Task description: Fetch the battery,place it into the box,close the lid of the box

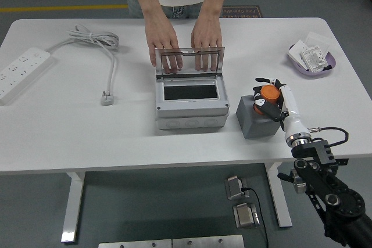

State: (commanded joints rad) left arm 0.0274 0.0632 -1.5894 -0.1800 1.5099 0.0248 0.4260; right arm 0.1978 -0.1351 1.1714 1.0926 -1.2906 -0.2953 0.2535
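White bench: orange battery on the grey block toward the right edge, right hand curled around it; grip firmly, lift straight, since a person's hands steady the box lid.

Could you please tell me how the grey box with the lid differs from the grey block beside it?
The grey box is wider and lighter grey; the grey block is smaller and darker. The box is open-topped with a raised clear lid steadied by a person's hands; the block is closed, carrying an orange battery gripped by the right hand. Both stand on the table.
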